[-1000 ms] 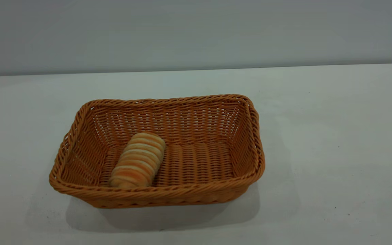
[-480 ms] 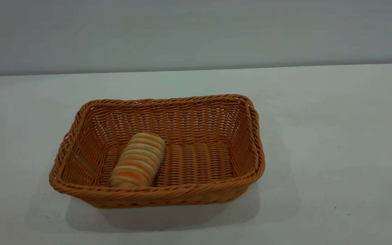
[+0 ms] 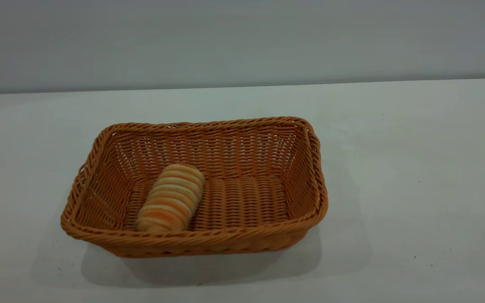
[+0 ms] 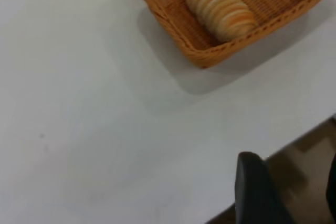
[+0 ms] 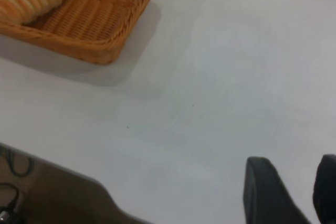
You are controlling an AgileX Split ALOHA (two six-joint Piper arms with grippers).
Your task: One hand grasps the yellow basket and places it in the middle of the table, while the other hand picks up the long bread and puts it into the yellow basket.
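Exterior: long bread [image 3: 170, 198] inside yellow basket [image 3: 209, 242].

I see the orange-tan rectangular woven wicker basket [image 3: 242, 242] sitting flat on the plain white worktop [image 3: 415, 176], slightly toward nine o'clock of its middle. The small striped oblong bread roll [image 3: 171, 198] lies inside, at the basket's seven o'clock corner, angled toward one o'clock.

We see only fingertips of each arm. The left gripper [image 4: 294, 192] shows matte black, rounded, tapering fingers [image 4: 257, 192]. The right gripper [image 5: 294, 192] shows the same smooth black fingers [image 5: 265, 190].
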